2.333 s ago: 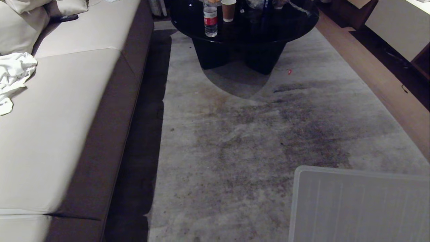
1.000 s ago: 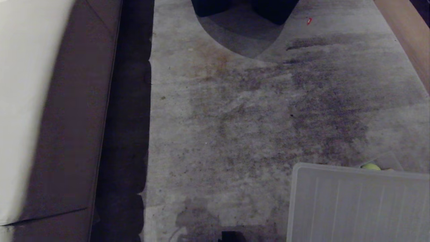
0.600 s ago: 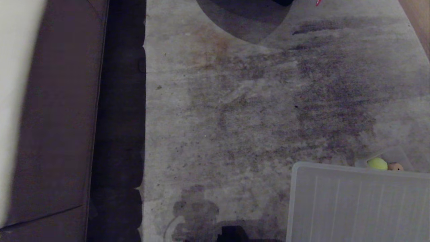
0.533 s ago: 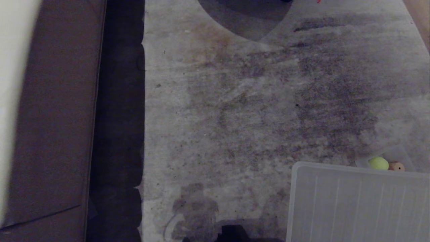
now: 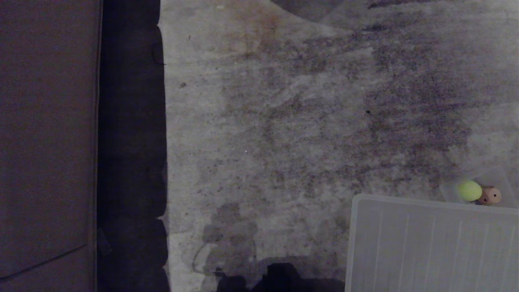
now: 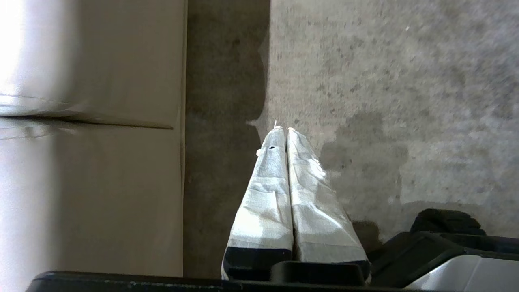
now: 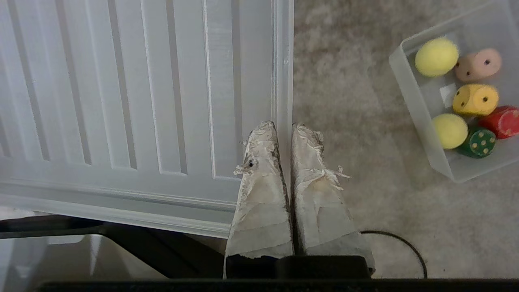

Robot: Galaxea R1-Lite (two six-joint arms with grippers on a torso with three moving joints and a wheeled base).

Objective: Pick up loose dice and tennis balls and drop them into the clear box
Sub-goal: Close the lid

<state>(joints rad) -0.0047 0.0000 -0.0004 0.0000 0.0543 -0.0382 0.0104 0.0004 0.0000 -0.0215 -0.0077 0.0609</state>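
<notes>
Dice [image 7: 475, 99] and tennis balls [image 7: 436, 57] all lie inside the clear box [image 7: 409, 87] on the carpet [image 5: 284, 121], none visibly loose, while left gripper [image 6: 282, 129] and right gripper [image 7: 284, 125] hang clenched and empty.

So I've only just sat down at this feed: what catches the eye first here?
The clear box on the carpet, already holding two tennis balls and four dice: pink-beige, yellow, red and green. Next, the big ribbed tray fixed to the robot, at the lower right in the head view. Both tools, left and right, hang shut and empty above the floor.
</notes>
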